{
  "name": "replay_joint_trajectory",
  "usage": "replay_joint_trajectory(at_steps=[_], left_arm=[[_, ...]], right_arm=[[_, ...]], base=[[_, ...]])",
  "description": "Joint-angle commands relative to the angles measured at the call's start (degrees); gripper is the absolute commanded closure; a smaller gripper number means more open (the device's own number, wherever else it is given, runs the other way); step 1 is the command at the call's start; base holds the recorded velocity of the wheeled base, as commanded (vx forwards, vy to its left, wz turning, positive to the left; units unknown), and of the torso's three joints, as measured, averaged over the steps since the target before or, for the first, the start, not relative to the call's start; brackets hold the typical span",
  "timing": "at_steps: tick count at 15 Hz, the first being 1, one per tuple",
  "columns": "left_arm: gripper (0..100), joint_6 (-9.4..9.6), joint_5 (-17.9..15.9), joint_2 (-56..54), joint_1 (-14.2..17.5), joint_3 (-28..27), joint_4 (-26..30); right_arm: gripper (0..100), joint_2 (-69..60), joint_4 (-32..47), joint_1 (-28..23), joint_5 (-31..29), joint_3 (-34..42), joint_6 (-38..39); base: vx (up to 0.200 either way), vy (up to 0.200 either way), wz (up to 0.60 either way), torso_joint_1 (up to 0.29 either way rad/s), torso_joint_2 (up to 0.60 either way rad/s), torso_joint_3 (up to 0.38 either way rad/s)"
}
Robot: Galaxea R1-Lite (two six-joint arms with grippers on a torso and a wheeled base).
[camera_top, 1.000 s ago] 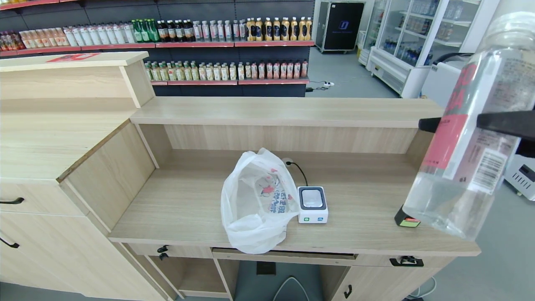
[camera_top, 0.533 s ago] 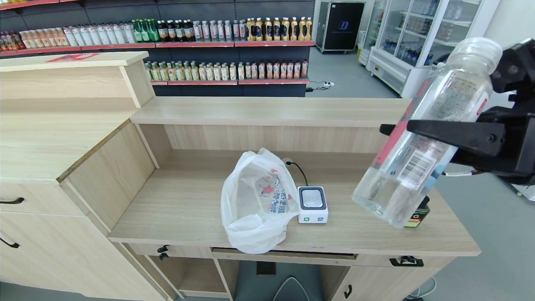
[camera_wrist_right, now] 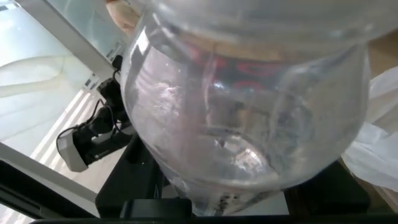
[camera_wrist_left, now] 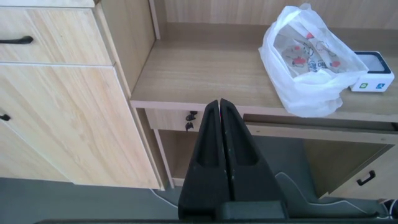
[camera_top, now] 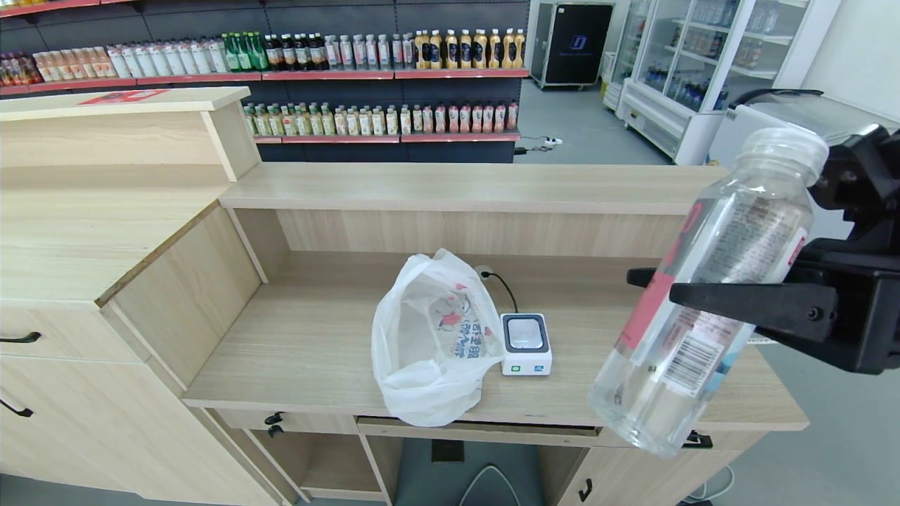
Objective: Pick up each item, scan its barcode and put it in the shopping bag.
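A clear water bottle [camera_top: 710, 295] with a pink label hangs tilted over the desk's right front corner, cap up and barcode toward the head camera. My right gripper [camera_top: 652, 284] is shut on its middle, one finger [camera_top: 745, 308] across the front. In the right wrist view the bottle's cap and shoulder loom close. The white shopping bag [camera_top: 429, 337] stands open at the desk's middle, with the white scanner [camera_top: 526, 343] touching its right side. My left gripper [camera_wrist_left: 219, 109] is shut and holds nothing, low in front of the desk's left end; the bag [camera_wrist_left: 311, 59] and scanner [camera_wrist_left: 373, 71] lie beyond it.
A raised counter ledge [camera_top: 478, 186] runs behind the desk [camera_top: 295, 351], and a taller counter [camera_top: 105, 197] walls its left side. A black cable [camera_top: 505, 284] leads back from the scanner. Drawers with dark handles [camera_wrist_left: 15, 41] sit below left. Drink shelves [camera_top: 316, 74] stand far behind.
The right gripper has carried the bottle leftward into view, then lower toward the desk's front right corner. The bottle now covers the small dark item on the desk's right end.
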Motion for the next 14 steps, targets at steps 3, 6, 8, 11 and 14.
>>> replay_joint_trajectory(at_steps=[3, 6, 8, 11, 14], left_arm=[[100, 0.02, 0.1, 0.0, 0.0, 0.0, 0.0], [100, 0.02, 0.1, 0.0, 0.0, 0.0, 0.0], [100, 0.02, 0.1, 0.0, 0.0, 0.0, 0.0], [100, 0.02, 0.1, 0.0, 0.0, 0.0, 0.0], [100, 0.02, 0.0, 0.0, 0.0, 0.0, 0.0]], right_arm=[[100, -1.8, 0.6, 0.8, 0.0, 0.9, 0.0], [100, -2.2, 1.0, 1.0, 0.0, 1.0, 0.0], [100, -2.4, 1.0, 0.9, 0.0, 1.3, 0.0], [100, -2.3, 1.1, 0.9, 0.0, 1.4, 0.0], [100, -2.0, 1.8, 0.9, 0.0, 1.2, -0.4]], base=[[0.0, 0.0, 0.0, 0.0, 0.0, 0.0], [0.0, 0.0, 0.0, 0.0, 0.0, 0.0], [0.0, 0.0, 0.0, 0.0, 0.0, 0.0], [0.0, 0.0, 0.0, 0.0, 0.0, 0.0], [0.0, 0.0, 0.0, 0.0, 0.0, 0.0]])
